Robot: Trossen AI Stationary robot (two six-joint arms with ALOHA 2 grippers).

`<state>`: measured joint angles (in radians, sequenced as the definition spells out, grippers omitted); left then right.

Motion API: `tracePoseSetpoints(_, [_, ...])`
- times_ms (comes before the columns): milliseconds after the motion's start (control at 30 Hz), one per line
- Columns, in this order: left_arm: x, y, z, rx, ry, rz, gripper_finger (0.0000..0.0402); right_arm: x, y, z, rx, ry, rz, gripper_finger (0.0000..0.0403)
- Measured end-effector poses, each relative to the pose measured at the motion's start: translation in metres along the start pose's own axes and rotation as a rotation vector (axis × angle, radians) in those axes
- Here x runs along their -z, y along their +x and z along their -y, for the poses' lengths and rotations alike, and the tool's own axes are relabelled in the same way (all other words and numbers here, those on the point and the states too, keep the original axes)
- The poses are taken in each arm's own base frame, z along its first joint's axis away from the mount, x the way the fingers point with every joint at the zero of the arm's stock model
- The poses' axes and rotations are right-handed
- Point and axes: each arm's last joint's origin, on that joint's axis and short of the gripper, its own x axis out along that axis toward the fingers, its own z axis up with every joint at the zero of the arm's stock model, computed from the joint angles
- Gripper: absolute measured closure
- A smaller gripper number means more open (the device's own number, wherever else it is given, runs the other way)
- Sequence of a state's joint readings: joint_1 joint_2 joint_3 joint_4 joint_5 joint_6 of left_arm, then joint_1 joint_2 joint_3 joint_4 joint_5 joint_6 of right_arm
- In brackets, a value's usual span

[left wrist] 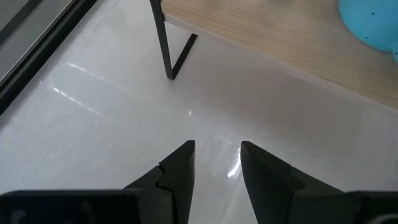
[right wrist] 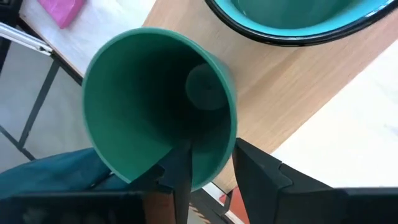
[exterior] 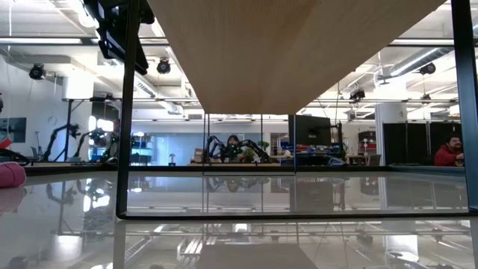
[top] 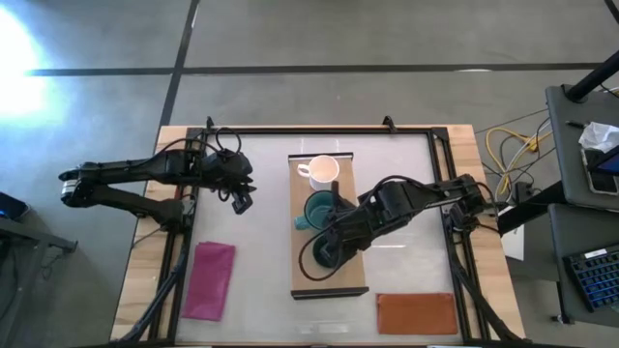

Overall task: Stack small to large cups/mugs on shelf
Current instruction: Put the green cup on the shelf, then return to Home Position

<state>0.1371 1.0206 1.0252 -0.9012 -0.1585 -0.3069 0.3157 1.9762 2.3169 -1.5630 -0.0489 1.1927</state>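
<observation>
The light-wood shelf [top: 329, 280] stands on thin black legs at the table's middle. A white mug [top: 322, 170] sits at its far end, and a teal mug [top: 317, 208] stands on its base just nearer. My right gripper [top: 340, 246] is part open at the dark green mug [right wrist: 155, 106] over the shelf's near half. My left gripper [top: 242, 200] hovers over the white table to the left of the shelf. It is empty, with its fingers a little apart [left wrist: 217, 165]. The shelf's edge [left wrist: 280, 43] and the teal mug [left wrist: 373, 25] show beyond it. My right gripper is at the green mug's rim [right wrist: 214, 165], not yet holding it, with one finger [right wrist: 180, 177] inside the mug and the other [right wrist: 258, 177] outside. The mug is upright, its mouth up. Whether its base touches the shelf, I cannot tell.
A magenta cloth [top: 210, 280] lies at the near left and also shows in the low view [exterior: 11, 173]. A reddish-brown mat [top: 416, 312] lies at the near right. A black frame [top: 319, 130] runs around the table. The shelf's underside [exterior: 299, 45] spans the low view.
</observation>
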Motion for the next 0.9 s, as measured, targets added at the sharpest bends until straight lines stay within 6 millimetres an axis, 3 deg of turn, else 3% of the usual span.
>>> tracePoseSetpoints(700, [0.000,0.000,0.000,-0.003,0.000,0.004,0.0287,0.001,-0.003,0.002,0.000,-0.042,-0.002,0.0285])
tracePoseSetpoints(900, [-0.010,-0.011,0.001,0.014,-0.006,0.054,0.0287,0.002,-0.026,0.007,-0.034,-0.076,0.094,0.0286])
